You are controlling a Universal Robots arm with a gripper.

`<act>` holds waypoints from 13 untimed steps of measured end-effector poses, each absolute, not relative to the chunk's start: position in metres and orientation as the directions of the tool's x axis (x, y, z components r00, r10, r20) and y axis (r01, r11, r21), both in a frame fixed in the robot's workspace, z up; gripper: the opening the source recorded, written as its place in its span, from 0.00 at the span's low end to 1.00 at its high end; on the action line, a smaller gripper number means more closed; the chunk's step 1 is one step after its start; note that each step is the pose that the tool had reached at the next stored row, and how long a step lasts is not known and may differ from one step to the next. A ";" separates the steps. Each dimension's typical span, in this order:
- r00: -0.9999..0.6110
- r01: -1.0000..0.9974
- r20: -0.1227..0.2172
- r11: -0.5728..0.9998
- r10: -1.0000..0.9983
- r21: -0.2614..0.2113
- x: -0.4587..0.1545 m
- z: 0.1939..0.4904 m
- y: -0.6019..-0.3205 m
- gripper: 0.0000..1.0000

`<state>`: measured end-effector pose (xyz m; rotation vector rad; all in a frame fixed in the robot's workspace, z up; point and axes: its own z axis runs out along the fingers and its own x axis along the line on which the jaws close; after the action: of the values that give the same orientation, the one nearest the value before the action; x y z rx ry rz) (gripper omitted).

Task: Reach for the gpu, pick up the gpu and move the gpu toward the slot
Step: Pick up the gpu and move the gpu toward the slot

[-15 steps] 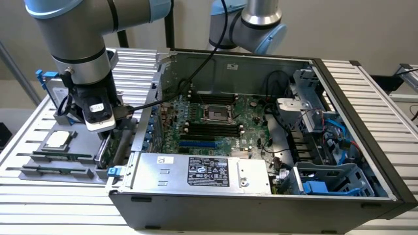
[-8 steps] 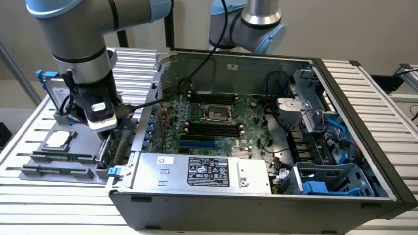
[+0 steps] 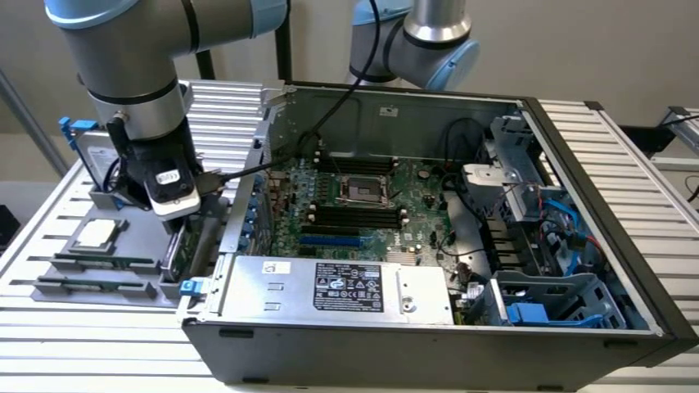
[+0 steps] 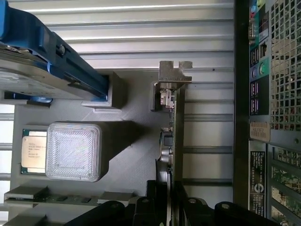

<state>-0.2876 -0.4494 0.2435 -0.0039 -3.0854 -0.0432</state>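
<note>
The gripper [image 3: 183, 219] sits low over the upright graphics card [image 4: 178, 127] in a grey tray [image 3: 133, 246], at nine o'clock from the computer case [image 3: 437, 348]; whether it has hold cannot be told.

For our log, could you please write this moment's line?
gripper: at gpu | gpu: on edge in tray | case: open

Arm [image 3: 129, 78]: silver-grey cylindrical links, light-blue joint caps. Black cable [image 3: 245, 171] seen plugged in at wrist. Wrist block [image 3: 173, 184]: black and white, small round marking noted on face. Gripper [image 4: 168, 200]: matte black, rounded linkage bars, round pivot screws seen.
</note>
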 end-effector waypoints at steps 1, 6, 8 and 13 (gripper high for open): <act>-0.998 -0.001 0.056 1.000 -0.003 0.028 -0.288 0.244 -0.449 0.26; -0.998 -0.005 0.056 1.000 -0.006 0.028 -0.288 0.244 -0.449 0.26; -0.998 -0.005 0.056 1.000 -0.006 0.028 -0.288 0.243 -0.449 0.26; -0.998 -0.005 0.056 1.000 -0.006 0.028 -0.288 0.244 -0.449 0.26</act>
<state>-0.2877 -0.4493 0.2436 0.0088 -3.0853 -0.0424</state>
